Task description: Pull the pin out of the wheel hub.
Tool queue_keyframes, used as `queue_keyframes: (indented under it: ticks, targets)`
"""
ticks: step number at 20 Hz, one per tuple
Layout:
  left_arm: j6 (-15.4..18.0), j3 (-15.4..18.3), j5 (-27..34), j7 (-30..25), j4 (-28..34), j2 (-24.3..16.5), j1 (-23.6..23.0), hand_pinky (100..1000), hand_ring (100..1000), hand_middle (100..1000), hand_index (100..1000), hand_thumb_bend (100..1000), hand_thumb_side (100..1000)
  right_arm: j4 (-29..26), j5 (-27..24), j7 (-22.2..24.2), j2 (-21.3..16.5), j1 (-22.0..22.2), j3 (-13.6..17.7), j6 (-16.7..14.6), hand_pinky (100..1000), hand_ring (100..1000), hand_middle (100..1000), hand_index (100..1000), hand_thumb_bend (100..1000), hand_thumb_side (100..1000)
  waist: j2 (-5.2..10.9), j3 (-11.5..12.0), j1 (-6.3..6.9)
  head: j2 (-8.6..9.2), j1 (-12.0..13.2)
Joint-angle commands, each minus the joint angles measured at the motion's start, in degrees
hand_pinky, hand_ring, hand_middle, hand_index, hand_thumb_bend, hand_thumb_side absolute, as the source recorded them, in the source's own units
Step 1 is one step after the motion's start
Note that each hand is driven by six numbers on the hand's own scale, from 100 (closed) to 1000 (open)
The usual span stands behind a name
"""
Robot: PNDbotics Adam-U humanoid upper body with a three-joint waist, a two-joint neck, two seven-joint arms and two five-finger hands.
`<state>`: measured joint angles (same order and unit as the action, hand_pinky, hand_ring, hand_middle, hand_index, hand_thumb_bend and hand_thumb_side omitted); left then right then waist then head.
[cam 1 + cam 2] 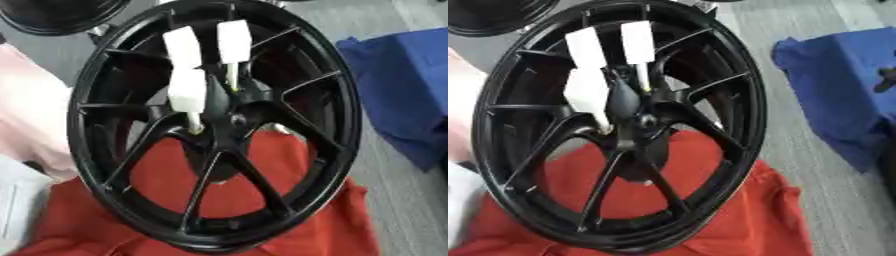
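A black wheel (214, 125) with thin spokes is lying nearly flat, face up, filling most of both views, sitting on a red cloth (262, 220) that is lying spread beneath it. Three white pins with broad flat handles are sticking out of the hub (229, 119) at the wheel's middle: one pin (183, 46) at the upper left, another pin (234, 42) just beside it to the right, and a third pin (188, 92) lower down, its thin shaft reaching the hub near the centre. All three are seated in the hub, their handles pointing up and toward the camera. A blue cloth (407, 90) is lying on the grey floor (402, 200) to the right, apart from the wheel. A pale pink cloth (26, 120) is showing at the left edge, and part of a second dark wheel (52, 15) is showing in the upper left corner. Neither robot hand is appearing in either view, so whether their fingers are spread or curled cannot be told.
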<state>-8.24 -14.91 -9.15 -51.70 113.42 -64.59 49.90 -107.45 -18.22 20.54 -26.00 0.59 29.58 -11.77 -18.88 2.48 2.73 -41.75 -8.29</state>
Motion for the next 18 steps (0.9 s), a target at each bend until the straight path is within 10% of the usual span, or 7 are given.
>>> queue_keyframes:
  ticks: [1, 10, 18]
  targets:
    - [0.18, -3.18, -1.28, -0.26, -2.43, 2.24, 4.70, 818, 756, 706, 819, 455, 618, -0.37, 0.41, 0.17, -1.97, 0.17, 0.09, -0.25, 837, 523, 505, 744, 100, 557, 1.38, -0.01, -0.07, 0.59, 0.09]
    - [2.93, -12.32, -4.99, -0.26, -16.86, 16.21, 18.66, 807, 747, 694, 815, 447, 606, -0.09, 0.48, 0.59, -1.80, 0.47, -0.09, -0.20, 836, 523, 505, 744, 100, 557, 1.89, 0.25, -0.35, 0.47, 0.23]
    - [5.09, -12.81, -6.11, -0.26, -23.31, 21.41, 22.75, 800, 742, 686, 815, 449, 592, 0.26, 0.47, 0.89, -1.73, 0.41, -0.16, -0.11, 836, 523, 505, 744, 100, 558, 2.07, 0.02, -0.48, 0.21, 1.07]
